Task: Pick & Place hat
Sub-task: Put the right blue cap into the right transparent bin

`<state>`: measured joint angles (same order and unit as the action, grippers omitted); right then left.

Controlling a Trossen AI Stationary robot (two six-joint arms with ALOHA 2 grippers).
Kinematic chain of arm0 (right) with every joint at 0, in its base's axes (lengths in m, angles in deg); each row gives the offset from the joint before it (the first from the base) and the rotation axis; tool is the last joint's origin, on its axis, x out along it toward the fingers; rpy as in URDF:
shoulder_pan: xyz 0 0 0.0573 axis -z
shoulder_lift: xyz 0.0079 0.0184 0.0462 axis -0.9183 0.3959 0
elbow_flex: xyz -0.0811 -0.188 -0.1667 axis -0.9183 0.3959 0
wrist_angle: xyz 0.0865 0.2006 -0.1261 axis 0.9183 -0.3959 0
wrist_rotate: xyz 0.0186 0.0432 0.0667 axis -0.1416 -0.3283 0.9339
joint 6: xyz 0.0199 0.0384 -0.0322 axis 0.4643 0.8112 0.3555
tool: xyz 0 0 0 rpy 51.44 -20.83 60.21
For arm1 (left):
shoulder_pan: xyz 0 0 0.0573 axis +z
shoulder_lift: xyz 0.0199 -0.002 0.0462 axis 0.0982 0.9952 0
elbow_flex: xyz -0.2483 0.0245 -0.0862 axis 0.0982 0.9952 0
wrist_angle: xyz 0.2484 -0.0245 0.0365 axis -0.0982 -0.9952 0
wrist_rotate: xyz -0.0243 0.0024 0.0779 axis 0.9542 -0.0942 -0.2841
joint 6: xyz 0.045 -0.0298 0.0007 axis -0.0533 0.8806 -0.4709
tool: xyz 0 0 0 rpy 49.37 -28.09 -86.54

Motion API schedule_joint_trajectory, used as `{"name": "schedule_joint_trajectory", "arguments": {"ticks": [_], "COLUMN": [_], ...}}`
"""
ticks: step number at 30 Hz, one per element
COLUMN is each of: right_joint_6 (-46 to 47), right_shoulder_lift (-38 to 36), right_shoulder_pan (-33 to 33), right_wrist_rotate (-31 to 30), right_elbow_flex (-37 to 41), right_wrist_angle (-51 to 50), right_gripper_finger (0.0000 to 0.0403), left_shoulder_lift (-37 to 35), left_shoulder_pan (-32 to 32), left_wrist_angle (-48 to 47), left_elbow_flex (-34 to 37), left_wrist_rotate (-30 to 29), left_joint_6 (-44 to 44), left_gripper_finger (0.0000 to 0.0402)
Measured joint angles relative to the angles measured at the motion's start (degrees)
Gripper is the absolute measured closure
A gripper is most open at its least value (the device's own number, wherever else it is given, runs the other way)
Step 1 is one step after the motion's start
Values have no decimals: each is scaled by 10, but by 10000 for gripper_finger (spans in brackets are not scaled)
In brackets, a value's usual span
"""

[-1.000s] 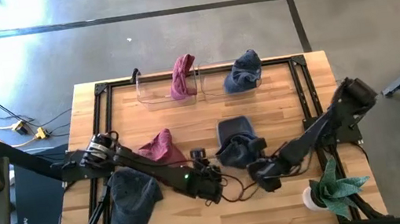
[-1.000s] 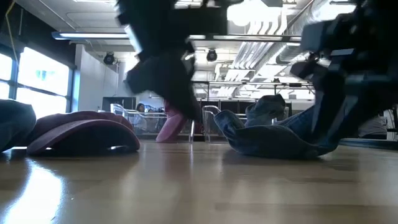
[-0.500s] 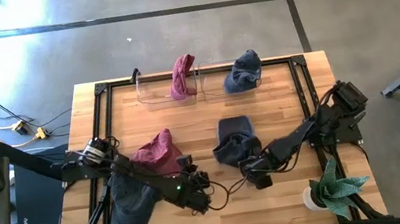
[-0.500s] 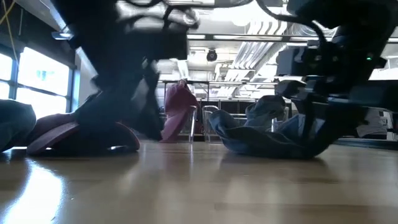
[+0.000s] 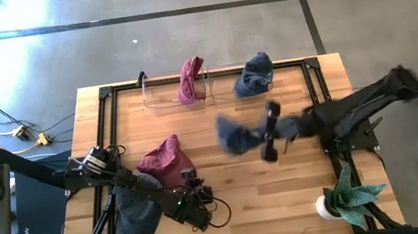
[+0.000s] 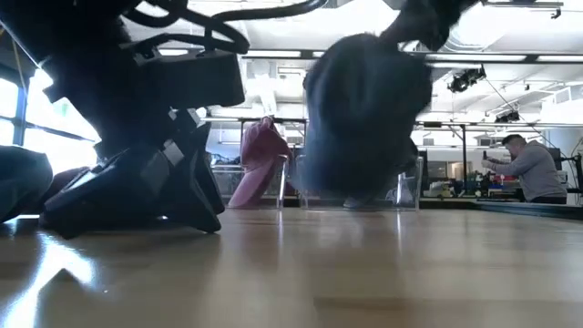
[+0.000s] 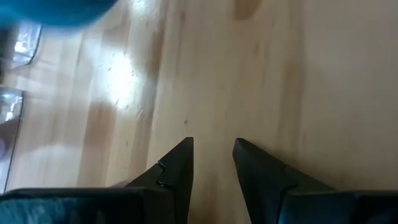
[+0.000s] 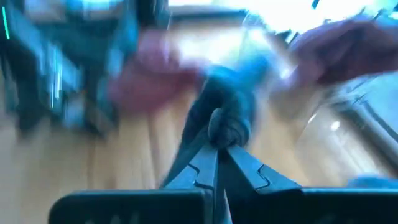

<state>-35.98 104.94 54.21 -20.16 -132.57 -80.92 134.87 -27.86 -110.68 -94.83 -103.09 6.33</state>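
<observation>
A dark blue hat [image 5: 233,135] hangs in the air from my right gripper [image 5: 270,139], which is shut on it over the table's middle. In the low view the blue hat [image 6: 364,109] is clear of the wood. My left gripper [image 5: 194,209] sits low near the near edge, open and empty, with bare wood between its fingers [image 7: 212,155]. A red hat [image 5: 165,158] lies on the table beside the left arm, and another blue hat [image 5: 135,214] lies partly under that arm. My right gripper pinches a bunched fold of the blue hat's cloth [image 8: 222,123] between its two fingers [image 8: 200,167]. The hat is lifted clear of the table and hangs beside and below the fingers. Blur hides which part of the hat this is.
Two clear bins stand at the far edge, one [image 5: 163,99] holding a red hat [image 5: 191,78], the other a blue hat [image 5: 255,73]. A potted plant [image 5: 348,200] stands at the near right corner. A person [image 6: 530,169] is in the room beyond.
My right gripper closed in on the blue hat, then rose and swung toward the far edge, lifting the hat clear of the table. My left gripper drew back toward the near left and sank low to the wood.
</observation>
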Motion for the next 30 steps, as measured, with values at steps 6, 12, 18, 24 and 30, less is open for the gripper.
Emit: {"name": "schedule_joint_trajectory", "arguments": {"ticks": [6,12,18,24,30], "right_joint_6": [-17,-47,-52,-57,-58], "right_shoulder_lift": [-100,-99,-45,28,78], "right_shoulder_pan": [132,261,370,441,480], "right_wrist_rotate": [63,150,197,230,238], "right_elbow_flex": [-1,-1,-1,-1,-1], "right_wrist_angle": [98,175,231,238,232], "right_gripper_finger": [396,398,395,397,394], "left_shoulder_lift": [1,1,1,1,1], "left_shoulder_pan": [1,1,1,1,1], "left_wrist_angle": [3,8,22,22,22], "left_elbow_flex": [-6,-5,-5,-5,-5], "left_wrist_rotate": [1,-8,-16,-18,-19], "left_joint_6": [-23,-31,-40,-40,-40], "left_gripper_finger": [285,285,285,285,285]}}
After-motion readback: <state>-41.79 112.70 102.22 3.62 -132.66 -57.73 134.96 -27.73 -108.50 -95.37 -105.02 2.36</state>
